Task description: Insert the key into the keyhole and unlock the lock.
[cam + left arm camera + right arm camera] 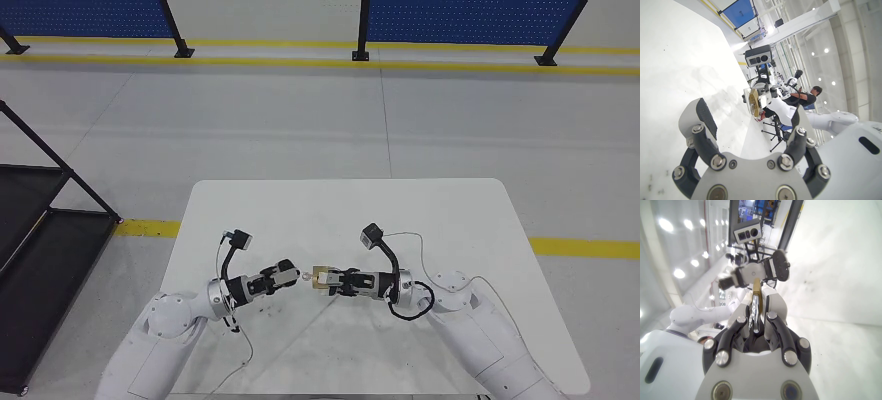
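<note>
The gold metal padlock [756,288] shows just its thin edge. Its flat sides are hidden by the fingers of the right gripper [758,298]. Behind it, one finger of the left gripper [753,274] is blurry. From the top, the padlock [320,277] is too small to show its keyhole.

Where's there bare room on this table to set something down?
Crowded: near middle, where the open left gripper faces the brass padlock held by the right gripper. Bare: the white table beyond them to its far edge, and its side ends.
</note>
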Robot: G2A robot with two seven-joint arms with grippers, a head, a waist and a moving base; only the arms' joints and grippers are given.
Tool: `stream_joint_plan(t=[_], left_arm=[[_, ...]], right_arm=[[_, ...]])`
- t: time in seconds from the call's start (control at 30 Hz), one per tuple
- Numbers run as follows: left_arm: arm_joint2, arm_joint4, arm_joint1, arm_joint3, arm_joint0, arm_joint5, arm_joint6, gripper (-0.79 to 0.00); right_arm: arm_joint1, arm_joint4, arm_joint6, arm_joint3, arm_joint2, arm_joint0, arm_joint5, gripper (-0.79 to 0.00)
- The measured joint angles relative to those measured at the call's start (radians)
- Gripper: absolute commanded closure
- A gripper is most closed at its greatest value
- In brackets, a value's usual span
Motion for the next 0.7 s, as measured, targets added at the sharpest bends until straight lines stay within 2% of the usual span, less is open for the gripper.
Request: stream_joint_plan(t=[0.03, 0.07, 0.2, 0.47, 0.67, 0.7], left_arm=[[0.0, -0.004, 0.001, 0.003, 0.0, -0.005, -0.007, -0.486], [-0.001, -0.008, 0.002, 0.006, -0.001, -0.009, -0.011, -0.379], [-0.005, -0.005, 0.006, 0.006, 0.004, -0.021, -0.021, -0.299], [-0.009, 0.006, 0.013, -0.012, 0.017, -0.03, -0.029, -0.262], [-0.001, 0.002, 0.017, -0.016, 0.02, -0.033, -0.035, -0.188], [0.001, 0.001, 0.018, -0.016, 0.018, -0.031, -0.037, -0.132]], right_arm=[[0.0, 0.0, 0.0, 0.0, 0.0, 0.0, 0.0, 0.0], [0.0, 0.0, 0.0, 0.0, 0.0, 0.0, 0.0, 0.0], [0.0, 0.0, 0.0, 0.0, 0.0, 0.0, 0.0, 0.0], [0.0, 0.0, 0.0, 0.0, 0.0, 0.0, 0.0, 0.0], [0.0, 0.0, 0.0, 0.0, 0.0, 0.0, 0.0, 0.0], [0.0, 0.0, 0.0, 0.0, 0.0, 0.0, 0.0, 0.0]])
